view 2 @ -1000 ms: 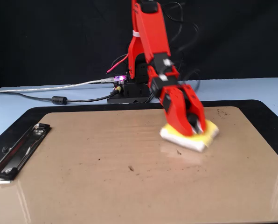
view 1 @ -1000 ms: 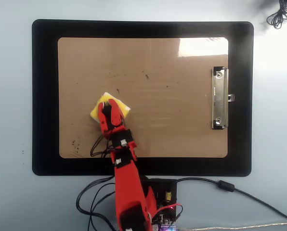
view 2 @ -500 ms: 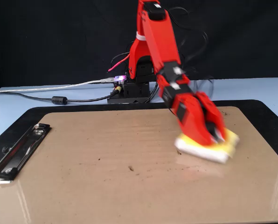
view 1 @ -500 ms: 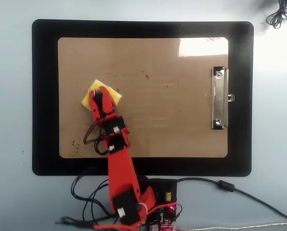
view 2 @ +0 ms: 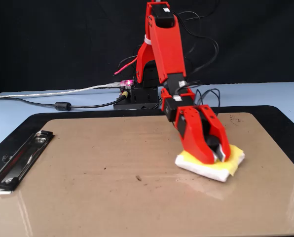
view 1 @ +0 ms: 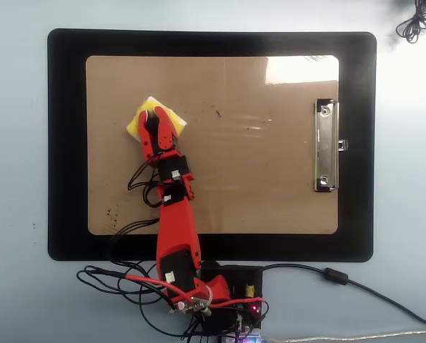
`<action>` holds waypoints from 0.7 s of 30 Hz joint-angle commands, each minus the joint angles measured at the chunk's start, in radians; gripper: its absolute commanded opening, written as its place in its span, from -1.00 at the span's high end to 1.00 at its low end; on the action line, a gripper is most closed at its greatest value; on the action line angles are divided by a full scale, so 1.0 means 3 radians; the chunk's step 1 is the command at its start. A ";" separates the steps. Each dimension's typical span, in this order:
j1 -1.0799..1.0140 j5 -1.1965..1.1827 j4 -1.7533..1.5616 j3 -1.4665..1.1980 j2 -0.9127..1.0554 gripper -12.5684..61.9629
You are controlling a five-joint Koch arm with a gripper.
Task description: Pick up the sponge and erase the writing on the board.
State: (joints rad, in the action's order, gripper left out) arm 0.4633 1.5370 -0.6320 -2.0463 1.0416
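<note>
1. The sponge (view 1: 156, 120) lies flat on the board (view 1: 256, 179), in the board's left part in the overhead view and toward the right in the fixed view (view 2: 211, 165). Its top is yellow and its underside is white.
2. The red arm (view 1: 176, 229) reaches from its base at the bottom edge of the overhead view out over the board.
3. The gripper (view 1: 156, 116) presses down on the middle of the sponge, and the jaws are clamped on the sponge itself.
4. The board sits on a larger black mat (view 1: 66, 143), which rests on the pale blue tabletop (view 1: 16, 179).
5. The silver clip (view 1: 326, 146) is on the board's right short edge in the overhead view and at the far left in the fixed view (view 2: 18, 160), well apart from the sponge.
6. No legible letters show on the board, only small dark specks (view 1: 216, 113) near its middle and in a cluster near its lower-left corner in the overhead view.
</note>
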 commanded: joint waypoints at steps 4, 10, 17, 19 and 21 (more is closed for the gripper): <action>0.0082 0.0179 0.0736 -0.0844 0.1125 0.87; 0.0123 0.0496 0.1687 -0.1048 0.1800 0.87; 0.0112 0.0491 0.1309 0.0404 0.0220 0.87; 0.0066 0.0476 0.1268 0.0291 0.0302 0.87; -0.0061 0.0399 0.1243 -0.0245 0.0777 0.87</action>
State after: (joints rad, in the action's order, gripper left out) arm 0.4602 1.6567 -0.2623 -1.9942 1.1796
